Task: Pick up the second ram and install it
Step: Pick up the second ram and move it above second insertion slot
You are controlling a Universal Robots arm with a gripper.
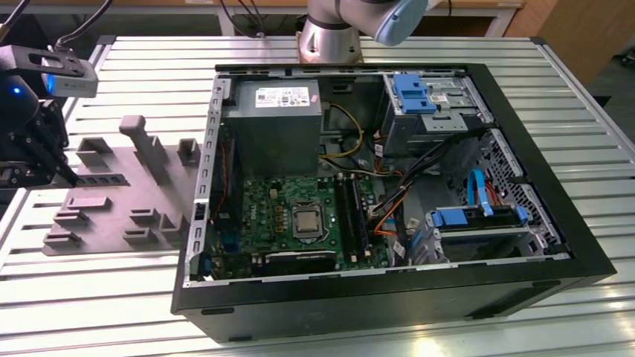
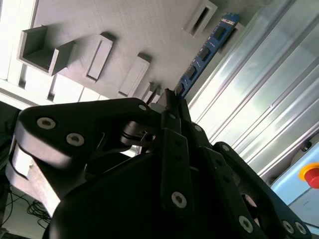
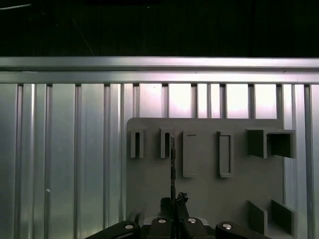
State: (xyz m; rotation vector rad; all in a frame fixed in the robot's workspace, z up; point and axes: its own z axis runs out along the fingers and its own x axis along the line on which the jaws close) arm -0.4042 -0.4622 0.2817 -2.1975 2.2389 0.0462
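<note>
**Gripping the second ram [image 2: 207,47] at the grey tray [image 3: 149,194]**

The claw [image 2: 169,97], at the exterior view's left and well apart from the computer case [image 1: 397,305], has its fingers closed on one end of the ram. In the first wrist view the stick appears edge-on against the slotted tray, which lies on the ribbed bench [image 3: 65,149].

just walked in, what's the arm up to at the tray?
The gripper is shut on one end of the second ram, a blue stick, at the grey fixture tray beside the open PC case. I can't tell whether the stick has cleared the tray. It is not yet in the motherboard's memory slots.
</note>
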